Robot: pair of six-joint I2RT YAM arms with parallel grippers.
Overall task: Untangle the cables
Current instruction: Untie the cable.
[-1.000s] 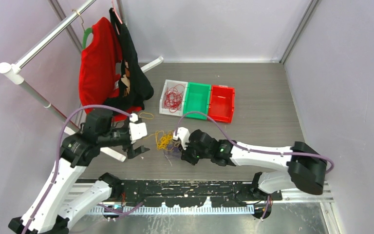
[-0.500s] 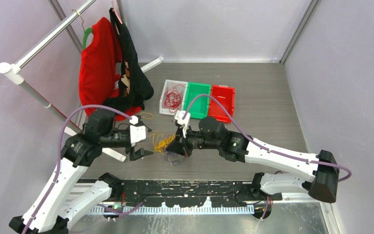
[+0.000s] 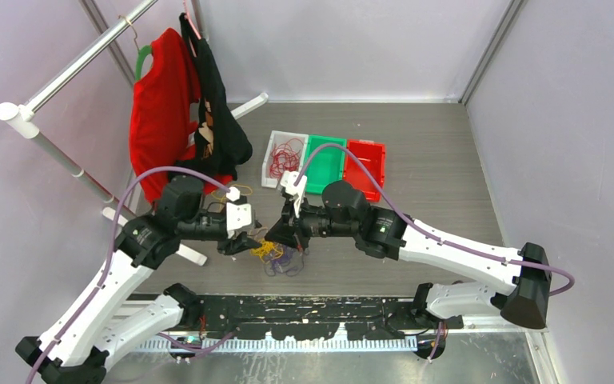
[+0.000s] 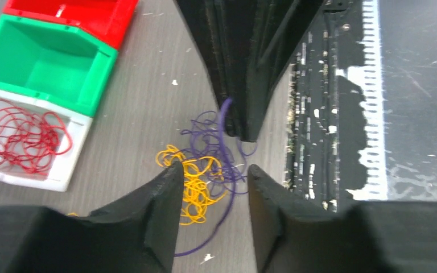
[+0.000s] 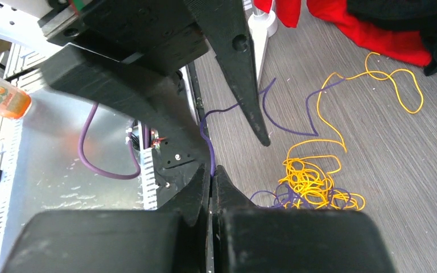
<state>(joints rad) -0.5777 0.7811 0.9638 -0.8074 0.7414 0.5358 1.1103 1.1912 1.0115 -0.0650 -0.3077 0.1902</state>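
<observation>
Robot lab test cell: plain lilac walls, aluminium corner posts, black mounting plate at table edge.

**Bins and Garment Rail**

Grey table, wood-grain top. Three open bins in a touching row, left to right: white bin, green bin, red bin. Far left: metal rail carrying a green hanger, red garment and black garment.
</observation>
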